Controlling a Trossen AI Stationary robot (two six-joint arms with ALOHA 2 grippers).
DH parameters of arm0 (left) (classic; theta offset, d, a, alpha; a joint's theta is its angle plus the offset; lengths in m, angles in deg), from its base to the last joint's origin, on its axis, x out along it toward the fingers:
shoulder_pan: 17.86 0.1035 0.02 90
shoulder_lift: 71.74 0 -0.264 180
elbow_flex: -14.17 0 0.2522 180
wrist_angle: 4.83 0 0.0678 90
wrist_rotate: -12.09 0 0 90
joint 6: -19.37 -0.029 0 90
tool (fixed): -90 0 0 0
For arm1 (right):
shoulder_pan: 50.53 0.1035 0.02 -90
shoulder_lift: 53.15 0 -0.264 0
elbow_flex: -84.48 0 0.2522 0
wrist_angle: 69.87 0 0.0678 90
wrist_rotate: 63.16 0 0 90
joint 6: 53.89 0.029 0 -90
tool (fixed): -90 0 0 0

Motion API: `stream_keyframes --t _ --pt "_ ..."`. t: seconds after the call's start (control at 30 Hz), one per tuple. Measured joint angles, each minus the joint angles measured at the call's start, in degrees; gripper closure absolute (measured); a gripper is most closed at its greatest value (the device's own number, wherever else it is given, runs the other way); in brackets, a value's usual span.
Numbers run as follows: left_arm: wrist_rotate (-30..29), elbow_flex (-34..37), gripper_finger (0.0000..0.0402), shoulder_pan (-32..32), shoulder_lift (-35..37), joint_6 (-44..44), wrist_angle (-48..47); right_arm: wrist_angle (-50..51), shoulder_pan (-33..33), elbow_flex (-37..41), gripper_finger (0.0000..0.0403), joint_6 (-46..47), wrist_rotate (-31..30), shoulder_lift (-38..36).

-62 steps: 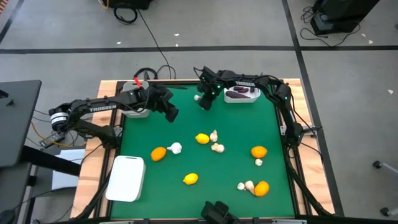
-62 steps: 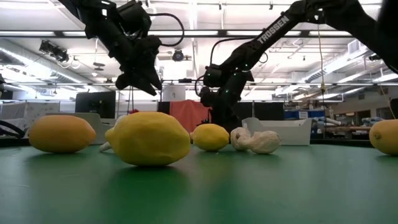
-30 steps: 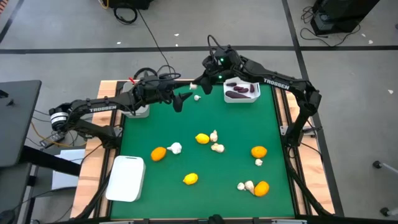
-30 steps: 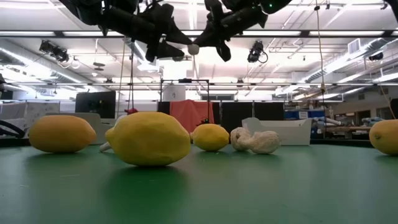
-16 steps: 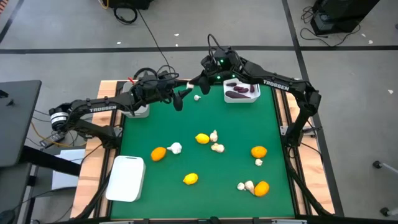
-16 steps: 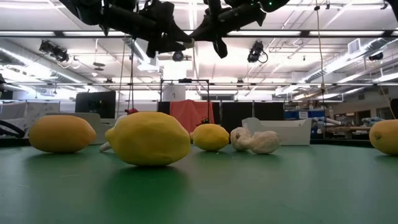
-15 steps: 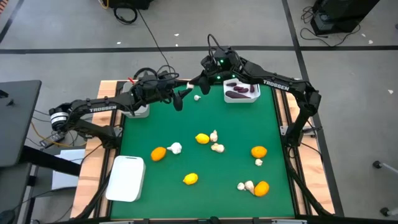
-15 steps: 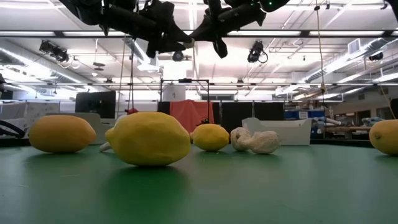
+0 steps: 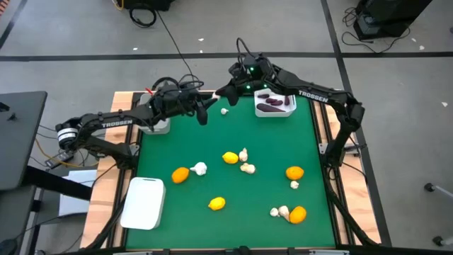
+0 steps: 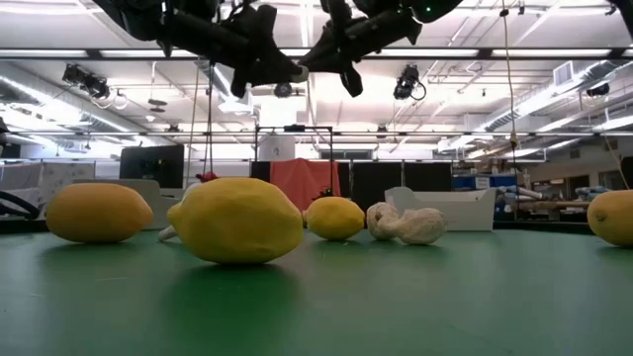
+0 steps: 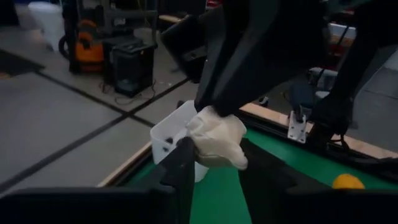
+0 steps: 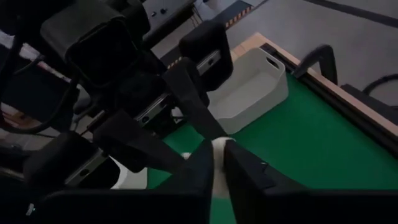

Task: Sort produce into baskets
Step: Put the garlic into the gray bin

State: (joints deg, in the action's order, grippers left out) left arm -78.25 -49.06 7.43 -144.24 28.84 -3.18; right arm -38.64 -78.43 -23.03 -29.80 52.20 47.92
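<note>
A pale, papery garlic bulb (image 11: 217,138) hangs high above the far edge of the green table mat (image 9: 233,131), pinched between both robots' tools in what looks like a mid-air hand-over. The left gripper (image 9: 206,110) has its dark fingers closed against the bulb's sides, while the right gripper (image 9: 221,93) meets it from the opposite side, its jaws still narrow around the same bulb; which of the two truly bears the weight cannot be told. The likely reason for the pass: the greyish plastic basket (image 9: 157,125) sits at the left arm's far corner, beyond the right arm's easy reach. The white plastic basket (image 9: 275,112) near the right arm already holds dark purple eggplant pieces (image 9: 274,105). Orange and yellow citrus fruits (image 9: 231,158) and more garlic (image 9: 247,168) lie scattered, unsorted, across the mat's middle and near side.
</note>
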Motion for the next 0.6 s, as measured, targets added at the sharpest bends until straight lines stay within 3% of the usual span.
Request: stream_keyframes --t 0.13,0.33,0.6 --pt "-1.7 0.0 0.0296 1.6 1.9 1.5 -6.2 0.6 -0.1 0.0 0.0299 -0.1 -3.9 0.1" --pt "-5.1 0.0 0.0298 5.4 9.0 2.8 -24.8 5.5 -2.0 0.0 0.024 -4.2 -9.1 1.1" --pt "-9.7 0.0 0.0298 11.8 15.8 11.9 -47.1 7.0 -5.5 0.0 0.0225 -6.0 -6.2 11.7"
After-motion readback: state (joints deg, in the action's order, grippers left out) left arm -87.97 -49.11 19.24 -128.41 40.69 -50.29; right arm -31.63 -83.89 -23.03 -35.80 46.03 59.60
